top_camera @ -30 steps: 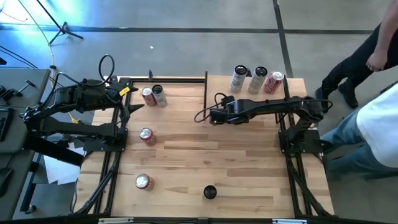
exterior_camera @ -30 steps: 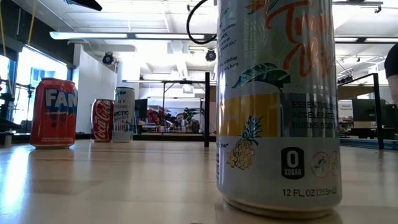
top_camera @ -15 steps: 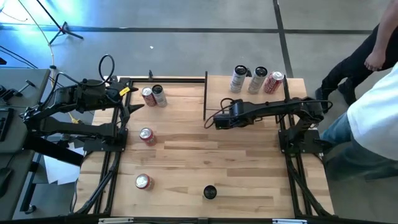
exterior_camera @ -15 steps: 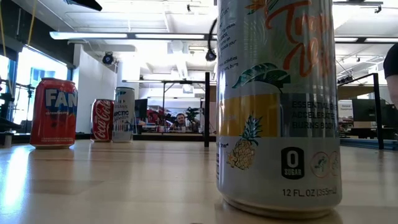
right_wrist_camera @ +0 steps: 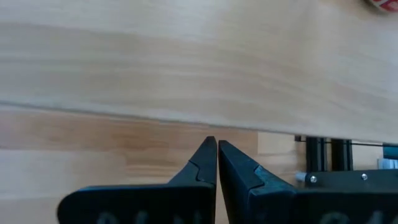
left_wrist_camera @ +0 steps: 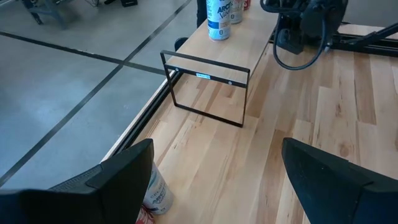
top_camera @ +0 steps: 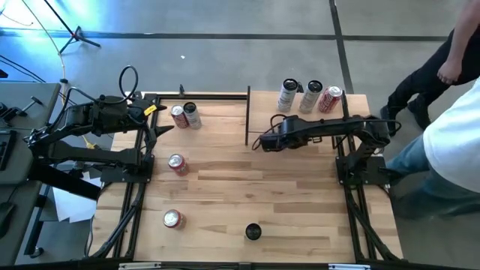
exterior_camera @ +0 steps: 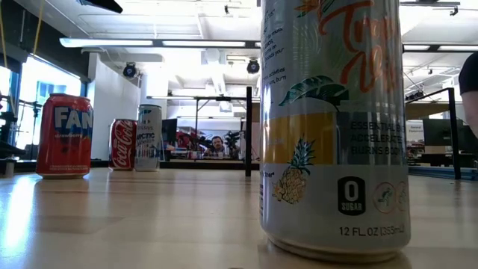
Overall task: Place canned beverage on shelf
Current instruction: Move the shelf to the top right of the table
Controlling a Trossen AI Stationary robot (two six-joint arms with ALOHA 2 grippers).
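On the worktop (top_camera: 262, 187) we see the shelf (top_camera: 307, 120) at the far right corner, carrying three cans (top_camera: 309, 97). Nearest the low camera, a pineapple can (exterior_camera: 334, 127) reads "0 SUGAR" and "12 FL. OZ"; a red can (exterior_camera: 65, 136) shows "FAN". The right gripper (top_camera: 262, 142), jaws together, is empty beside the shelf. The left gripper (top_camera: 161, 124), jaws apart, holds nothing.

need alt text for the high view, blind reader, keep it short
Overhead: the right arm's tool lies shut and empty mid-table, beside the shelf holding three cans at its far edge. The left arm's tool waits open at the table's left edge by two cans; three more cans stand on the tabletop.
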